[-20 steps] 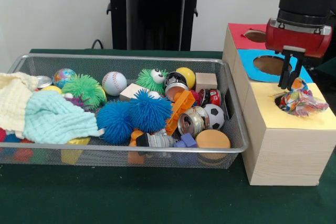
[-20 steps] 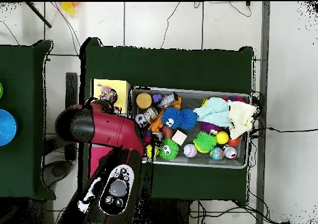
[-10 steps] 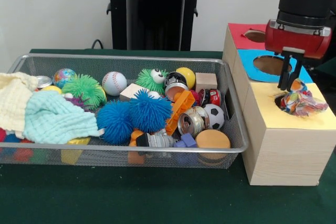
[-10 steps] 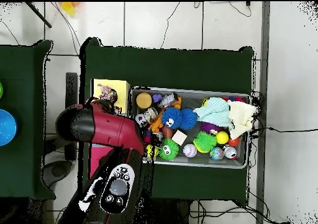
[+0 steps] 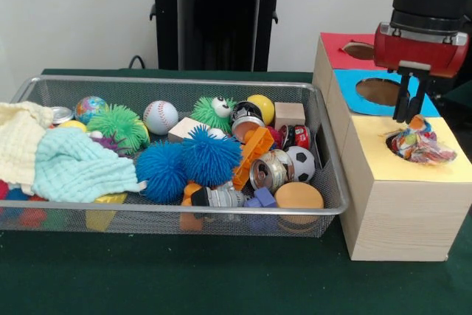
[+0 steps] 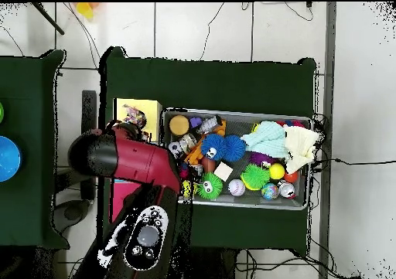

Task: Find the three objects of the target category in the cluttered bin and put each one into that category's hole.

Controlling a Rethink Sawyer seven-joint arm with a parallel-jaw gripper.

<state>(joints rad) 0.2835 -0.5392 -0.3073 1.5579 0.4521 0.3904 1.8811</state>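
The multicoloured cloth (image 5: 414, 145) sits bunched in the mouth of the yellow hole (image 5: 392, 140) at the near end of the wooden box (image 5: 398, 208), and most of it rides above the rim. Your gripper (image 5: 410, 112) hangs just above it, jaws narrowly parted and holding nothing that I can make out, though the tips are small in the front view. The risk is a snag: fabric this loose may cling to a fingertip and lift back out when you rise. It may also stay perched and slide off onto the yellow top. Check that it has dropped before you return to the wire bin (image 5: 221, 82) for other cloths.
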